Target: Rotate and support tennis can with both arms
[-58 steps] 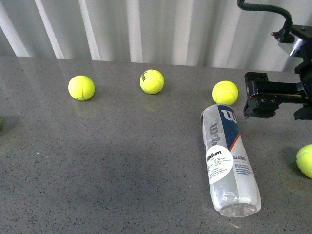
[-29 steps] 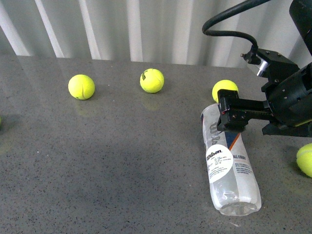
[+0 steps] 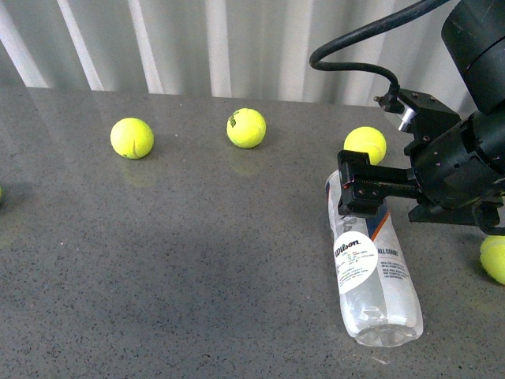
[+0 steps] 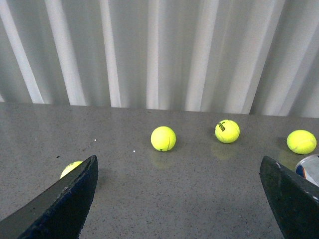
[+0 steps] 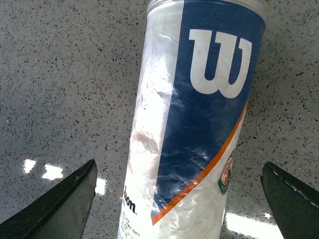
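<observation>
The tennis can [image 3: 372, 272] lies on its side on the grey table, with its metal-rimmed end toward the wall and its clear end toward me. My right gripper [image 3: 357, 192] is open and hangs over the can's far, rimmed end. In the right wrist view the can [image 5: 199, 114] lies between the spread fingers [image 5: 60, 204], apart from both, with the navy Wilson label facing up. My left gripper [image 4: 179, 209] is open and empty over bare table. It is out of the front view. The can's rim [image 4: 310, 167] shows at the edge of the left wrist view.
Three tennis balls [image 3: 132, 140] [image 3: 245, 129] [image 3: 365, 146] lie in a row near the corrugated back wall [image 3: 237, 39]. Another ball [image 3: 495, 258] lies at the right edge, by the right arm. A further ball [image 4: 71, 168] sits partly behind a left finger.
My right arm has swung left and down from the right edge. Its open gripper now sits over the can's far end. The can and the balls have not moved.
</observation>
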Controlling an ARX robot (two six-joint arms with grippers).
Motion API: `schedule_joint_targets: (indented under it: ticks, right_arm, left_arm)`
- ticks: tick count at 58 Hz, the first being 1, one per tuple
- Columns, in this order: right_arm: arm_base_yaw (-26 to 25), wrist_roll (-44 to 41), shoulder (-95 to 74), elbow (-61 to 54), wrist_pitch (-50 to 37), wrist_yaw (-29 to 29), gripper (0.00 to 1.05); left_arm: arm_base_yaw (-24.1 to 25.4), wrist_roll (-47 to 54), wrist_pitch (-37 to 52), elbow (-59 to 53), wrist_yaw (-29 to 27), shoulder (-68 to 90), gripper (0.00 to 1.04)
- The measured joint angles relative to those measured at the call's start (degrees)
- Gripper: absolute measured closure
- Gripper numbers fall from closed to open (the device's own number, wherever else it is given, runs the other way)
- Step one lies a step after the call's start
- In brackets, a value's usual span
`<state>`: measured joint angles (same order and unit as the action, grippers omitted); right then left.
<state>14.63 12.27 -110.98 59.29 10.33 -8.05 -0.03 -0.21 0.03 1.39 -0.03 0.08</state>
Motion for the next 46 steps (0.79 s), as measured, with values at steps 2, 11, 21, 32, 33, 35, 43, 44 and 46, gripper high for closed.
schedule_joint_targets:
  ticks: [2,11,21,32,33,35,43,44,46]
  right_arm:
    - [0.04,0.00,-0.07,0.00,-0.02,0.02,0.07]
    - [-0.02,0.07,-0.13,0.00,-0.22,0.07,0.07]
    - [-0.13,0.07,-0.13,0.00,-0.22,0.37,0.07]
    - [-0.31,0.04,-0.13,0.00,-0.22,0.50,0.07]
    - [-0.31,0.04,-0.13,0.00,-0.22,0.50,0.07]
    - [-0.31,0.04,-0.13,0.00,-0.22,0.50,0.07]
    - [-0.31,0.02,-0.13,0.00,-0.22,0.50,0.07]
    - [-0.31,0.02,-0.13,0.00,-0.22,0.50,0.07]
    - [-0.28,0.00,-0.13,0.00,-0.22,0.48,0.07]
  left_arm:
    - [0.00,0.00,0.00,0.00,0.02,0.00,0.07]
    - [0.00,0.00,0.00,0.00,0.00,0.00,0.07]
    - [0.00,0.00,0.00,0.00,0.02,0.00,0.07]
    - [0.00,0.00,0.00,0.00,0.00,0.00,0.07]
    - [0.00,0.00,0.00,0.00,0.02,0.00,0.07]
    - [0.00,0.02,0.00,0.00,0.02,0.00,0.07]
    - [0.00,0.00,0.00,0.00,0.00,0.00,0.07]
    - [0.00,0.00,0.00,0.00,0.02,0.00,0.07]
    - [0.00,0.00,0.00,0.00,0.02,0.00,0.07]
